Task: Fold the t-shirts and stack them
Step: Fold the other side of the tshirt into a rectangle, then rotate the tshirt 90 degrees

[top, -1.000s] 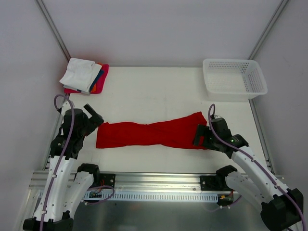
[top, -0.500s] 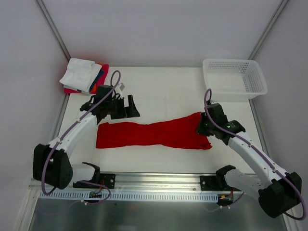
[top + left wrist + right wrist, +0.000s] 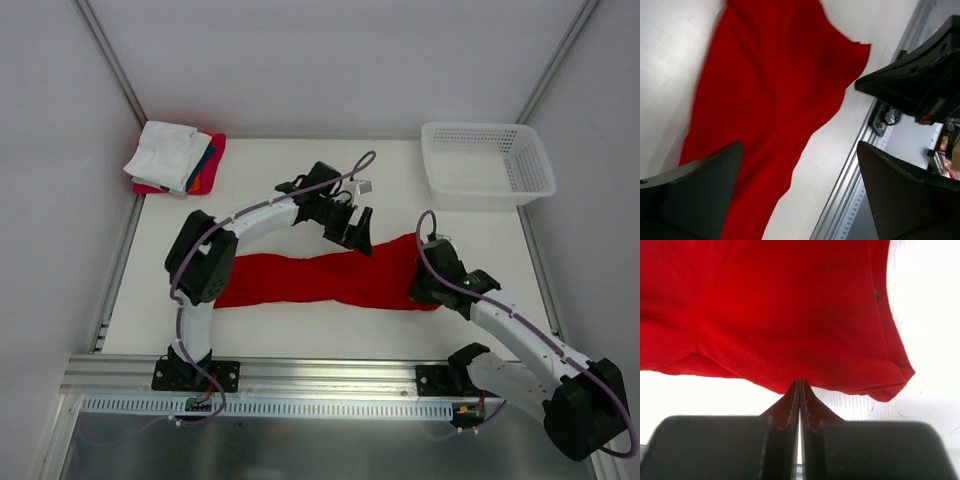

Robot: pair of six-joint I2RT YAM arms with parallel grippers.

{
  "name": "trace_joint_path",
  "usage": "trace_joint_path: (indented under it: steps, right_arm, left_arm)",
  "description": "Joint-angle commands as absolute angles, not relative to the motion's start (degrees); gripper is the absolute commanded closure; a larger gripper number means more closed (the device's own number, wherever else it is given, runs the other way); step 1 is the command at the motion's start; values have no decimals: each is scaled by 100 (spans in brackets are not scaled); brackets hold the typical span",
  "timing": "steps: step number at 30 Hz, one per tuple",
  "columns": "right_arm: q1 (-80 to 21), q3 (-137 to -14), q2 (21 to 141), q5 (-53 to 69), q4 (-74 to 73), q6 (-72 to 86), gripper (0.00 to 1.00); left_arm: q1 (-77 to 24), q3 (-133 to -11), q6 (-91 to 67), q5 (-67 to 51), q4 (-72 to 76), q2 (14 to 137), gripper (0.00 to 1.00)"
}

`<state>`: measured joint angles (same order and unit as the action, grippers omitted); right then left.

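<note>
A bright red t-shirt (image 3: pixel 310 278) lies stretched out and twisted across the middle of the table (image 3: pixel 300 180). My right gripper (image 3: pixel 424 287) sits at its right end, jaws pressed together on the near hem of the red t-shirt (image 3: pixel 790 315); in the right wrist view the closed tips (image 3: pixel 800 385) meet the cloth edge. My left gripper (image 3: pixel 356 230) reaches far over to the shirt's upper middle and stands wide open, with the red t-shirt (image 3: pixel 765 90) below its spread fingers (image 3: pixel 705 185) and nothing between them. Folded t-shirts (image 3: pixel 176 157), white on top, are stacked at the back left.
A white mesh basket (image 3: pixel 487 162) stands at the back right corner. The aluminium rail (image 3: pixel 320 385) runs along the near edge, and slanted frame posts rise at both back corners. In the left wrist view, a black arm base (image 3: pixel 920 70) shows beside the rail.
My left arm has swung from the left edge across to the middle, above the red shirt, staying open. My right gripper has shut on the shirt's right end.
</note>
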<state>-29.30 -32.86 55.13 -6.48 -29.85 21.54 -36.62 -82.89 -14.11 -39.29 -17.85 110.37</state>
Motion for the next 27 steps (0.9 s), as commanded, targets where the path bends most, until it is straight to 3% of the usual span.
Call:
trace_joint_path:
  steps: [1,2,5,6,8,13,17,19,21,22,24,27]
  right_arm:
    - [-2979,-3340,5309,-984,-3137,2355,100]
    - [-3014,-3340,5222,-1037,-3207,2408,99]
    - [-3234,-3331,4703,-1318,-3462,2610,72]
    - [-3304,-3375,4580,-1371,-3559,2645,36]
    - [-3348,-3532,4246,-1599,-3945,2698,1]
    - [-3366,-3718,3824,-1740,-4499,2689,1]
    - [-3401,-3595,3437,-1749,-4623,2821,1]
    - [-3419,-3525,3226,-1723,-4675,2883,0]
    - [-3428,-3542,3077,-1731,-4789,2935,0]
    - [-3445,-3542,3041,-1740,-4825,2944,1]
    - [-3463,-3586,2910,-1740,-4957,2971,1]
    - [-3489,-3630,2717,-1749,-5106,3014,0]
  left_arm:
    - [-3972,-9313,-1274,-4974,-1714,11704,1]
    - [-4042,-9447,-1266,-5062,-1723,11811,1]
    - [-4315,-9808,-1231,-5703,-1775,12102,1]
    - [-4376,-9861,-1230,-5948,-1775,12163,1]
    - [-4517,-9975,-1257,-6186,-1802,12383,1]
    - [-4833,-10020,-1292,-6653,-1819,12962,1]
    - [-5158,-10081,-1125,-6399,-1968,13297,24]
    - [-5220,-10203,-1142,-6364,-2039,13534,27]
    - [-5273,-10370,-1169,-6241,-2074,13727,45]
    - [-5282,-10458,-1204,-6127,-2092,13789,70]
    - [-5282,-10704,-1248,-6074,-2162,13983,99]
    - [-5291,-10915,-1274,-5898,-2197,14115,100]
